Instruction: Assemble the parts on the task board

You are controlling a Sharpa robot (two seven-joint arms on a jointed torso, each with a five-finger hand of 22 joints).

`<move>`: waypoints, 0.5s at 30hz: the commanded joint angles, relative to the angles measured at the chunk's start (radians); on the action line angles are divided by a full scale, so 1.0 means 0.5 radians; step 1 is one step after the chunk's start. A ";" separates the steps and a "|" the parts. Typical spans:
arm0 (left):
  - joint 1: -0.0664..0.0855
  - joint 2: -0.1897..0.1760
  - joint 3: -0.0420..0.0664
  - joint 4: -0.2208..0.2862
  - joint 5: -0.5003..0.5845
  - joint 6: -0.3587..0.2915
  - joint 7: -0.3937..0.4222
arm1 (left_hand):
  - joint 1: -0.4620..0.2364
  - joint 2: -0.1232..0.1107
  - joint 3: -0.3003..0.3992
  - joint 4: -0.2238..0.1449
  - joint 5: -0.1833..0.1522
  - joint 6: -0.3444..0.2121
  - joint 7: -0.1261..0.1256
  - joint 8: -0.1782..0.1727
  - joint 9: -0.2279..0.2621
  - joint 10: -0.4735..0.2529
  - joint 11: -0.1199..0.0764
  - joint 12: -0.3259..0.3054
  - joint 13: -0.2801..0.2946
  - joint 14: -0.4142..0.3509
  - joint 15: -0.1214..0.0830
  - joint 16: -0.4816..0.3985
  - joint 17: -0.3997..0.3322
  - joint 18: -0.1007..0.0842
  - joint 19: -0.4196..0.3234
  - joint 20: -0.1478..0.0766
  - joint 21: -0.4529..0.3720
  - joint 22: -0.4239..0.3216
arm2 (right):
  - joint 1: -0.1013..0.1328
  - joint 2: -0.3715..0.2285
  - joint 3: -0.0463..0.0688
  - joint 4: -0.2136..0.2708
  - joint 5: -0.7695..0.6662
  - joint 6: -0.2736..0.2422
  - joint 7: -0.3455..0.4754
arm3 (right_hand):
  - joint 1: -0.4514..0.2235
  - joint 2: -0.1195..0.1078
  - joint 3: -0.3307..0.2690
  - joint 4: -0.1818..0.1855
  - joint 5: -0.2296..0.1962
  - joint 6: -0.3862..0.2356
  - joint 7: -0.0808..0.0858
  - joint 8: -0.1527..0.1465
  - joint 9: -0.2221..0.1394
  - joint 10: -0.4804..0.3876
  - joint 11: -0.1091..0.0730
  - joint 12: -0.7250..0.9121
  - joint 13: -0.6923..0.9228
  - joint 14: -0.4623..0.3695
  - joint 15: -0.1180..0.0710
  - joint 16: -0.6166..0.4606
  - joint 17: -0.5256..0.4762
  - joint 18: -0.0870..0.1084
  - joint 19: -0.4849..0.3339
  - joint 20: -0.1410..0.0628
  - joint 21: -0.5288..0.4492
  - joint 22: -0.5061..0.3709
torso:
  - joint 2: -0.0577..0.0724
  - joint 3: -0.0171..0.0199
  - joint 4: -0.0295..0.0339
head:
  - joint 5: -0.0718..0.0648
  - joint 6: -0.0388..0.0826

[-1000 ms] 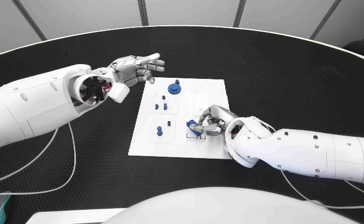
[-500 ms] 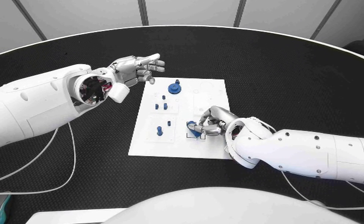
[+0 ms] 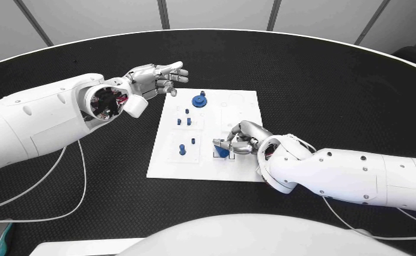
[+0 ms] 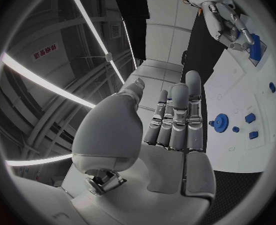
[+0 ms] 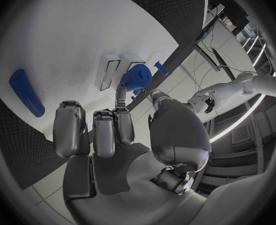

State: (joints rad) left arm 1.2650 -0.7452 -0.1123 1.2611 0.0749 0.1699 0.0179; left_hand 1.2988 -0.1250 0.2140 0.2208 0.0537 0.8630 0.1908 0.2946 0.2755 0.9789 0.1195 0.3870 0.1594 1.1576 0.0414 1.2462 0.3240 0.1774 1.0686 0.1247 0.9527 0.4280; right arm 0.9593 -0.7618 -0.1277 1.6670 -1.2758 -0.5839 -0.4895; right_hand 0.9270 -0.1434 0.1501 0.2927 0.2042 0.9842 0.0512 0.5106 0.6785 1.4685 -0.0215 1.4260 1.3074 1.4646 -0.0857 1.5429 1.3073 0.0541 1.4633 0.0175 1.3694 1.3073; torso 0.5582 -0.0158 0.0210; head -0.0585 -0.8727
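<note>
The white task board [image 3: 244, 103] lies in the middle of the black table. My right hand [image 3: 243, 139] is low over the board's near right part and pinches a blue part [image 3: 223, 150] between thumb and fingertip, just above white slots; the right wrist view shows this round blue part [image 5: 137, 76] at my fingertips. My left hand [image 3: 157, 80] hovers open beyond the board's far left corner, fingers stretched out, holding nothing. A blue gear-like part [image 3: 199, 100] stands at the board's far edge. Small blue pegs [image 3: 184, 121] and another blue part [image 3: 182, 149] sit on the left half.
A long blue part [image 5: 25, 99] lies flat on the board beside my right hand. The left wrist view shows the gear [image 4: 221, 121] and small pegs [image 4: 250, 118] past my flat left hand [image 4: 169, 135]. Bare black table [image 3: 329, 88] surrounds the board.
My right hand has shifted slightly with the blue part, bringing it a little higher and toward the board's near edge. The left hand has not moved.
</note>
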 commanded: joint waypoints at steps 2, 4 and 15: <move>0.000 -0.001 0.000 0.002 0.000 -0.001 -0.001 | -0.001 0.014 -0.008 0.000 -0.009 -0.013 -0.006 0.014 -0.001 -0.009 0.000 0.013 0.002 -0.010 0.002 0.007 -0.003 0.014 -0.001 0.012 -0.009 -0.003 | 0.000 -0.005 0.000 0.020 0.000 0.004 0.008 | -0.029 0.012 -0.019 0.002 -0.012 -0.004 -0.013 0.015 0.006 0.043 -0.013 0.002 0.282 0.194 -0.014 0.010 0.436 -0.022 0.139 -0.015 -0.005 0.315 | 0.000 0.0002 0.000 | 0.001 0.000; 0.000 -0.002 0.000 0.002 0.000 -0.002 -0.001 | -0.001 0.014 -0.008 0.000 -0.009 -0.013 -0.006 0.014 -0.001 -0.009 0.000 0.013 0.002 -0.010 0.002 0.007 -0.003 0.014 -0.001 0.012 -0.009 -0.003 | 0.000 -0.007 0.000 0.032 0.000 0.011 0.012 | -0.037 0.026 -0.028 0.001 -0.007 -0.002 -0.014 0.020 0.011 0.043 -0.014 0.003 0.283 0.194 -0.015 0.010 0.437 -0.022 0.140 -0.015 -0.001 0.317 | 0.000 0.0007 0.001 | 0.001 0.000; 0.000 -0.004 0.000 0.004 0.000 -0.006 -0.002 | 0.000 0.015 -0.012 0.005 -0.009 -0.014 -0.006 0.014 -0.001 -0.011 0.000 0.014 0.002 -0.012 0.002 0.007 -0.003 0.014 -0.002 0.013 -0.010 -0.004 | 0.000 -0.021 -0.001 0.075 0.000 0.070 0.020 | -0.035 0.052 -0.041 0.000 0.024 -0.003 -0.016 0.025 0.019 0.047 -0.016 0.006 0.288 0.195 -0.016 0.011 0.439 -0.022 0.140 -0.017 -0.001 0.318 | -0.003 0.0002 -0.002 | 0.003 0.000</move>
State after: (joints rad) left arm 1.2650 -0.7473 -0.1123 1.2631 0.0749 0.1671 0.0171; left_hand 1.2988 -0.1250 0.2140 0.2208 0.0537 0.8630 0.1908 0.2986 0.2755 0.9789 0.1195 0.3870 0.1593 1.1576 0.0414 1.2461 0.3232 0.1775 1.0686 0.1246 0.9527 0.4273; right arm 0.9592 -0.7723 -0.1281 1.7035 -1.2758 -0.5497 -0.4794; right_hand 0.9105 -0.1268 0.1341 0.2925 0.2130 0.9842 0.0514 0.5182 0.6870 1.4686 -0.0215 1.4260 1.3073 1.4670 -0.0880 1.5429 1.3076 0.0540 1.4670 0.0139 1.3694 1.3074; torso 0.5573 -0.0156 0.0204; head -0.0570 -0.8727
